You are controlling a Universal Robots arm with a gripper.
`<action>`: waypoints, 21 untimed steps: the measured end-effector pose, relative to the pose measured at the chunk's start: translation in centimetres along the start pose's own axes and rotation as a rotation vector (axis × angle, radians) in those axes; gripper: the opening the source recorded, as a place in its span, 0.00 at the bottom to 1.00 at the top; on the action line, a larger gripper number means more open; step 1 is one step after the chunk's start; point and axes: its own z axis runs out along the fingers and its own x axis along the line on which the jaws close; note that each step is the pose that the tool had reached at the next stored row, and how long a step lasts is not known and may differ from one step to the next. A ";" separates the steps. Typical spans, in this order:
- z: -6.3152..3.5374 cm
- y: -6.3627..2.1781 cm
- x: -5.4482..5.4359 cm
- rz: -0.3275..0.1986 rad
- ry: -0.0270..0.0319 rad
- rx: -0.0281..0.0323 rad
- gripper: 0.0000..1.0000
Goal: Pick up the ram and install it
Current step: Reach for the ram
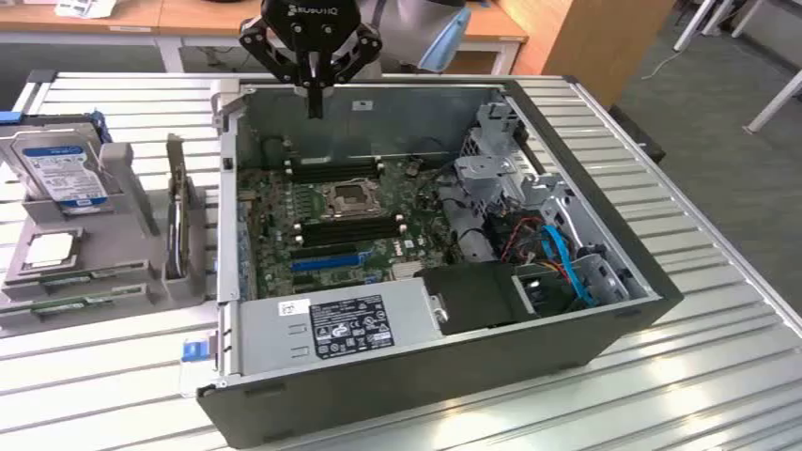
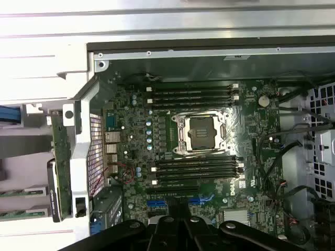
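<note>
Hovering at twelve o'clock over the open computer case (image 1: 501,362) in the exterior view, the tool (image 1: 314,111) is pinched shut and empty. The ram (image 1: 78,277) is set on edge at eight o'clock in the grey holder, well apart. A wider tool, squared across its thin edges, is judged necessary.

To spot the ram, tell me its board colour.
Green. The ram sticks show best in the exterior view.

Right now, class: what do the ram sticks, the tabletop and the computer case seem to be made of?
The ram sticks: apparently green circuit board, dull finish. The tabletop: probably bare metal, ribbed slats with bright glare. The computer case: likely sheet metal, dark painted outside, plain grey inside.
</note>
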 end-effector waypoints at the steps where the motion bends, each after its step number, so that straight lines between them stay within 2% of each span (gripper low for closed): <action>1: 0.00 0.00 0.0 0.000 0.0001 0.0000 0.10; 14: 0.00 0.00 0.0 0.000 0.0000 0.0000 0.10; 21: -0.01 -0.03 0.4 0.000 0.0000 0.0001 0.10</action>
